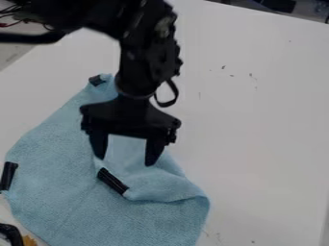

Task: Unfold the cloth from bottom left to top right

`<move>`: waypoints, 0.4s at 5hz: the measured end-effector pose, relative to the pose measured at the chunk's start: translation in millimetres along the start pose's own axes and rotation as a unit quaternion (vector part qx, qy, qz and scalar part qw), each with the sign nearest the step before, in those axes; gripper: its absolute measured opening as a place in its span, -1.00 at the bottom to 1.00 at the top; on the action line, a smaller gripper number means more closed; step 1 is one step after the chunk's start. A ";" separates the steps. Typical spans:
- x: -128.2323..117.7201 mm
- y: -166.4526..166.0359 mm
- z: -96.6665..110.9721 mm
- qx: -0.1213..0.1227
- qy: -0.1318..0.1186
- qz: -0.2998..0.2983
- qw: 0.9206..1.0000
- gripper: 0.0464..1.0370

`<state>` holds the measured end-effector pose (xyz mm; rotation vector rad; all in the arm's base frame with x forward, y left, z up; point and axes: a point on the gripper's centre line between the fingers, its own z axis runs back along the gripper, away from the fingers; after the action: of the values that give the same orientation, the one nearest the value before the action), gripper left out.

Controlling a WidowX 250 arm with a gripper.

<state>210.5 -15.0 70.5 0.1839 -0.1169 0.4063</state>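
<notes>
The big white worktop (257,120) goes under nearly everything. It has some small dark specks on it, over on the right side.

The light blue cloth (64,202) lies on the worktop, in the left and lower middle part of the camera view. It is partly folded. A flap (157,180) lies on top of the rest, and one corner of it points down and to the left. The cloth makes a round bump at its right side.

The black robot arm (138,57) comes in from the top left and hangs over the top part of the cloth. A thin black loop (168,96) sticks out from its right side.

The black gripper (125,161) points down over the folded part. Its two fingers are wide apart, with blue cloth showing between them. I can't tell if the tips touch the cloth.

Three short black strips are on the cloth. One (112,181) is on the flap's corner, just below the gripper. One (9,176) is at the left edge. The smallest one (96,80) is at the top corner.
</notes>
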 end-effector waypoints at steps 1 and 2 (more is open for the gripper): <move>-15.9 3.5 -16.7 -0.006 0.006 0.030 1.000 0.93; -14.0 7.7 -28.9 -0.015 0.010 0.043 0.999 0.93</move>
<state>196.8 -7.6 41.4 0.1460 -0.1120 0.4908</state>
